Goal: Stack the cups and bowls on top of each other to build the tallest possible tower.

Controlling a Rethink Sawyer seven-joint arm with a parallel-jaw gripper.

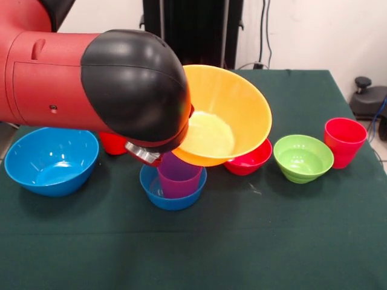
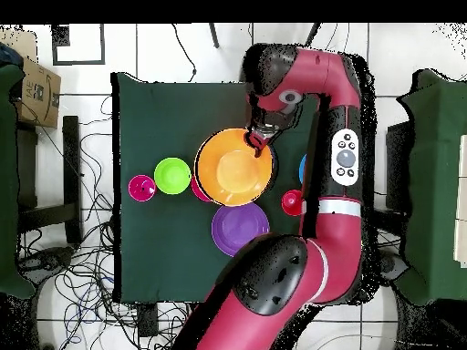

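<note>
My gripper (image 2: 260,142) is shut on the rim of the large yellow bowl (image 1: 227,115), which hangs tilted above the table; the arm's black elbow hides the gripper in the front view. Just below the bowl's low edge, a purple cup (image 1: 179,176) stands inside a small blue bowl (image 1: 173,194). A red-pink small bowl (image 1: 250,161) sits partly under the yellow bowl. A lime green bowl (image 1: 302,158) and a red cup (image 1: 344,141) stand to the right. A large blue bowl (image 1: 51,160) is at the left, and a second red cup (image 1: 113,144) is behind the arm. A purple bowl (image 2: 240,228) shows in the overhead view.
The table has a dark green cloth (image 1: 242,241). The bulky red and black arm (image 1: 91,84) fills the upper left of the front view. A cardboard box (image 2: 35,89) and cables lie on the floor beside the table.
</note>
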